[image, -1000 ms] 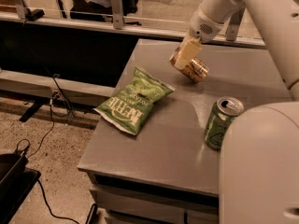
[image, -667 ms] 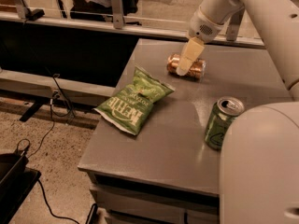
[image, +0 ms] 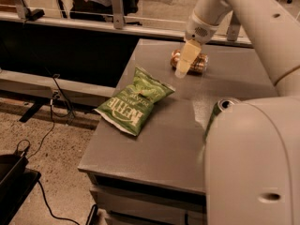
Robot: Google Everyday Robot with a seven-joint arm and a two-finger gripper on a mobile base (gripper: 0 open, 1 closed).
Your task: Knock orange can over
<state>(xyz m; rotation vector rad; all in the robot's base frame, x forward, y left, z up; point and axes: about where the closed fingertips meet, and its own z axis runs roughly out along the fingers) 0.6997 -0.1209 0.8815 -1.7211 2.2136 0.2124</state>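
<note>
The orange can [image: 197,63] lies on its side on the grey table [image: 159,144], toward the far edge, with its long axis running left to right. My gripper [image: 184,62] hangs from the white arm directly in front of the can and covers its middle. The pale fingers point down toward the tabletop, just at the can's near side.
A green chip bag [image: 136,100] lies flat left of centre on the table. A green can [image: 216,112] stands upright at the right, partly hidden by my white arm housing [image: 253,163]. A rail and glass run behind the table's far edge. Cables lie on the floor at left.
The orange can went from tilted to lying flat on its side. My gripper moved slightly down and left in front of it.
</note>
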